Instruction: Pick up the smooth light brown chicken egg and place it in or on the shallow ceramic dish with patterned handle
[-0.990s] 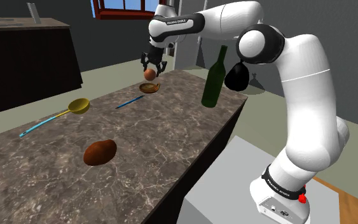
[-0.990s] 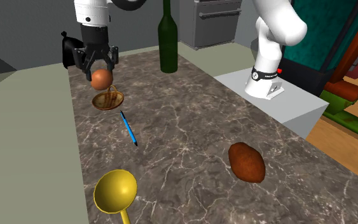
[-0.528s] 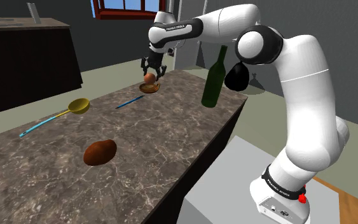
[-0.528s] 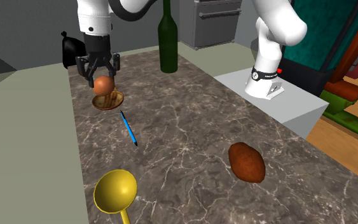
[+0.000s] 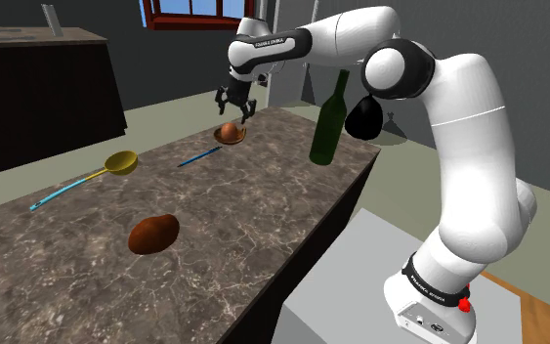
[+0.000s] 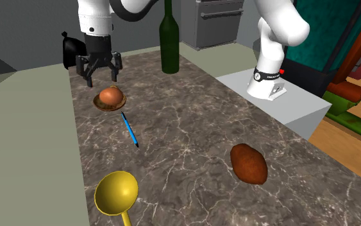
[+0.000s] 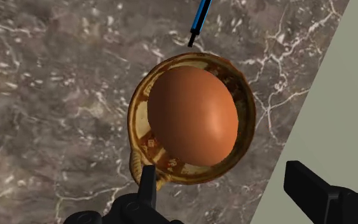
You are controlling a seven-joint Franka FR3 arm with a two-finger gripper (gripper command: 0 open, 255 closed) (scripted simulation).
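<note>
We found the brown egg [image 6: 110,95] lying in the shallow patterned dish [image 6: 122,101], near a corner of the marbled desk [image 6: 192,128] and close to its edge. The black fingers [image 6: 84,69] hung spread wide just above it, gripping nothing (a blue pen [image 6: 130,130] lay just beside the dish).

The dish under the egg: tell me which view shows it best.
The wrist view: the dish shows its rim, patterned inside and handle around the egg. The shoulder view gives a small brown shape far off; the second exterior view, a rim under the egg.
</note>
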